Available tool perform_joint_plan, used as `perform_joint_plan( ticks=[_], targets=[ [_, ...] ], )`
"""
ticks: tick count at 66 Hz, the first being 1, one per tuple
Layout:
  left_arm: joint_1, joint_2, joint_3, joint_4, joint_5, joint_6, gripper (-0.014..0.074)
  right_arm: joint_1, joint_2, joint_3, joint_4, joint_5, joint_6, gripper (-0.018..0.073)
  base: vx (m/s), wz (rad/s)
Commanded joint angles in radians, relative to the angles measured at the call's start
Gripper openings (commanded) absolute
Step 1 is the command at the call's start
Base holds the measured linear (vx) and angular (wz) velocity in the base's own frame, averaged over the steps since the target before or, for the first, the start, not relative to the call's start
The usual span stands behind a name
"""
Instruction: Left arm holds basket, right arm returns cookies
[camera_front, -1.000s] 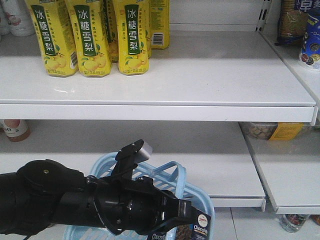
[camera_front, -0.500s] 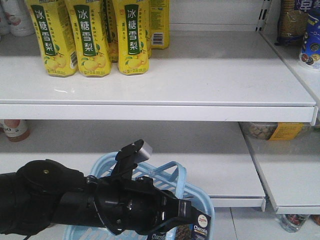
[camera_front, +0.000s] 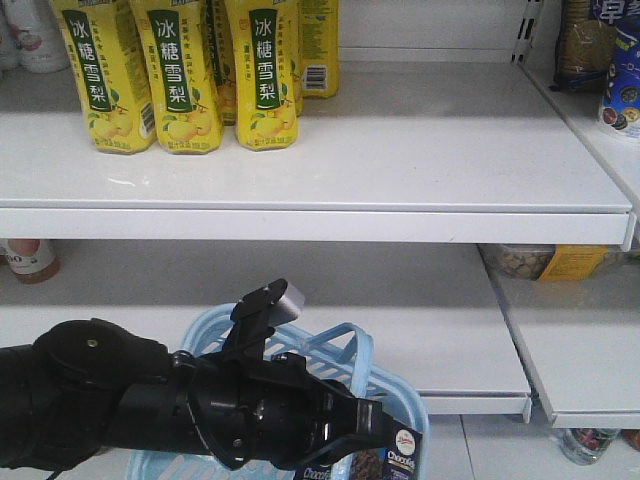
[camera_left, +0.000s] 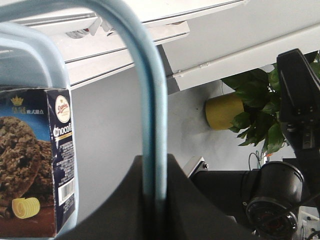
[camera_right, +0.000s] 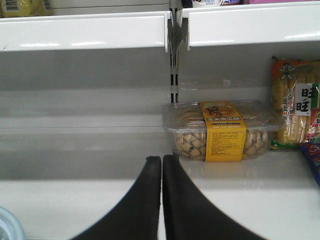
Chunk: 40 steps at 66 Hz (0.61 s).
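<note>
**Q:** How far along are you?

**A:** Barely begun. The white shelf ahead has bare space beside the yellow bottles. My left arm holds up the blue basket, with my left gripper clamped on its handle. The cookies stand inside it, untouched. My right gripper is closed, empty, and facing the shelves.

**Q:** Has anything changed in the last second?

**A:** Nothing I can see.

A shop: stocked shelves, shopping basket
</note>
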Motion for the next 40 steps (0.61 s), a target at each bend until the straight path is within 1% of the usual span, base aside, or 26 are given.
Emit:
perform_joint_plan(
  ticks=[1, 5, 9, 13, 20, 25, 29, 36, 40],
  targets=[
    [-0.001, -0.045, -0.029, -0.03, -0.01, 0.026, -0.0006, -0.005, -0.01, -0.002, -0.012, -0.103, -0.019, -0.0008, 0.0, 0.0],
    [-0.001, -0.045, -0.029, -0.03, -0.01, 0.026, -0.0006, -0.005, -0.01, -0.003, -0.009, -0.165, -0.019, -0.0008, 0.0, 0.0],
    [-0.001, -0.045, -0.029, -0.03, -0.01, 0.026, -0.0006, -0.005, -0.01, -0.011, 0.019, -0.2, 0.016, -0.0008, 0.0, 0.0],
    [-0.001, -0.045, -0.029, -0.03, -0.01, 0.026, -0.0006, -0.005, -0.01, -0.048, 0.037, -0.184, 0.037, -0.0008, 0.0, 0.0],
    [-0.001, -0.045, -0.029, -0.03, -0.01, 0.026, -0.0006, -0.005, 0.01, -0.123, 0.02, -0.161, 0.028, -0.0008, 0.0, 0.0],
    [-0.001, -0.045, -0.029, -0.03, -0.01, 0.026, -0.0006, -0.005, 0.066, -0.184, 0.019, -0.107, 0.028, -0.0008, 0.0, 0.0],
    [-0.001, -0.045, -0.029, -0.03, -0.01, 0.026, -0.0006, -0.005, 0.129, -0.252, 0.023, -0.022, 0.028, -0.0008, 0.0, 0.0],
    [-0.001, -0.045, -0.029, -0.03, -0.01, 0.026, -0.0006, -0.005, 0.257, -0.346, 0.023, 0.083, 0.028, -0.0008, 0.0, 0.0],
    [-0.001, -0.045, -0.029, -0.03, -0.01, 0.026, -0.0006, -0.005, 0.335, -0.385, 0.023, 0.118, 0.028, -0.0008, 0.0, 0.0]
  ],
)
